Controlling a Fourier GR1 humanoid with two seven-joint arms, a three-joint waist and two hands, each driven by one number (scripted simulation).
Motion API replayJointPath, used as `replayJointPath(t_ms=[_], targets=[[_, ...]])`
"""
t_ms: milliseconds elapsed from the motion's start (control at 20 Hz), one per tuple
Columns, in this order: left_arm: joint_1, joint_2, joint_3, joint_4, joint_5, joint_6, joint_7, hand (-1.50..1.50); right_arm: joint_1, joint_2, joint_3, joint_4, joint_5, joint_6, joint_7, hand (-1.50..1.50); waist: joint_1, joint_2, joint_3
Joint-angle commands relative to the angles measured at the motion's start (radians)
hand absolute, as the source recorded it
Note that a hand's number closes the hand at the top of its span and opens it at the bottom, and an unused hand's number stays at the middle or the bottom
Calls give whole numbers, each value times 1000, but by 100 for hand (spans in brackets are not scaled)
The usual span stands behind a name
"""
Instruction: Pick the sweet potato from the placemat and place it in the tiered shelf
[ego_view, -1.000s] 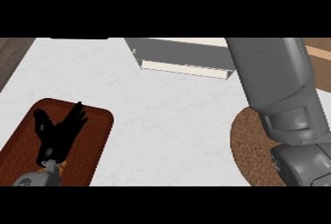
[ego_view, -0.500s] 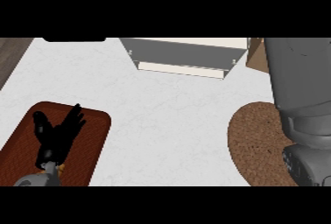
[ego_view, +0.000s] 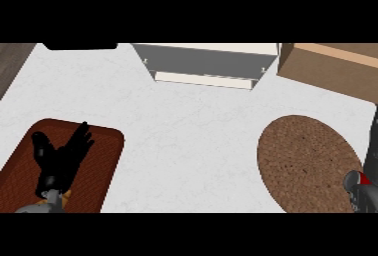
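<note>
Left of the round mat (ego_view: 310, 161), left hand (ego_view: 60, 155) rests open on the placemat (ego_view: 103, 165), holding nothing. Sweet potato is partly visible under the left wrist; shelf (ego_view: 210, 62) sits beyond. Right hand: can't tell.

My counter (ego_view: 184, 130) is white and faintly marbled. On it lie a dark red-brown placemat (ego_view: 103, 165) at my left, a round woven brown mat (ego_view: 306, 160) at my right, the grey tiered shelf (ego_view: 210, 62) at the far edge, and a tan box (ego_view: 332, 65) beside it.
</note>
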Motion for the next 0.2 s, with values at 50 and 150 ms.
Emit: replayJointPath(t_ms=[50,150], targets=[[11,-24,-13,-13,-12,17,20,0,154,-108,-48,-246,-127,180,80,-150,2,3,-2],[-27,-13,3,18,-6,7,30,0,240,-110,-73,-349,-186,202,83,-150,0,5,-2]])
